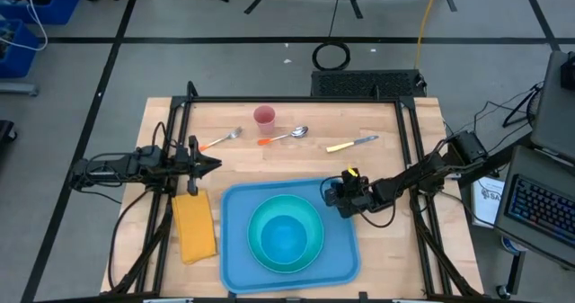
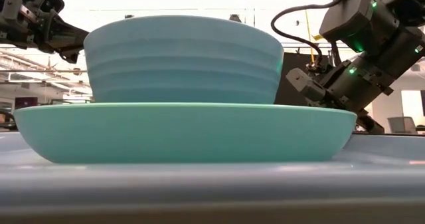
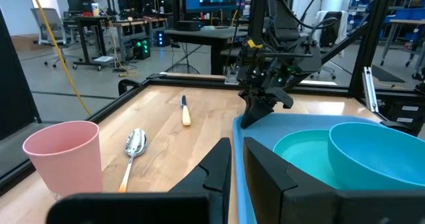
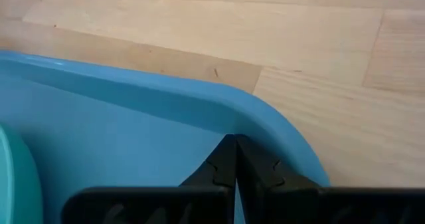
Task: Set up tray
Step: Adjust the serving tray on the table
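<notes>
**Observer:** Tray position?

**Me:** The blue tray (image 1: 346,253) lies flat at the near middle of the table (image 1: 395,128), its long axis running roughly left to right across the table, turned a little off square. A teal plate (image 1: 256,240) sits inside it, a teal bowl (image 1: 289,238) stacked on the plate.

**Observer:** Your hands?

**Me:** My right gripper (image 1: 336,195) is at the tray's far right corner, fingers pressed fully together, holding nothing. In my right wrist view the closed tips (image 4: 237,151) hang just over the tray's inside, right beside the rounded rim (image 4: 272,121). Whether they touch the plastic, I cannot tell. My left gripper (image 1: 214,165) waits off the tray's far left corner, above the yellow napkin (image 1: 195,227). Its fingers (image 3: 219,167) stand a narrow slit apart, gripping nothing.

**Observer:** Which arm is nearer?

**Me:** The right, plainly. The tray spreads leftward and toward the near edge from its tips. The left is near but clear of the rim.

**Observer:** What is outstanding?

**Me:** Beyond the tray, along the far side: fork (image 1: 222,140), pink cup (image 1: 264,118), spoon (image 1: 286,137), knife (image 1: 351,144), all on bare wood. My judgement: they belong on or beside the tray, and either hand must open before fetching one.
</notes>
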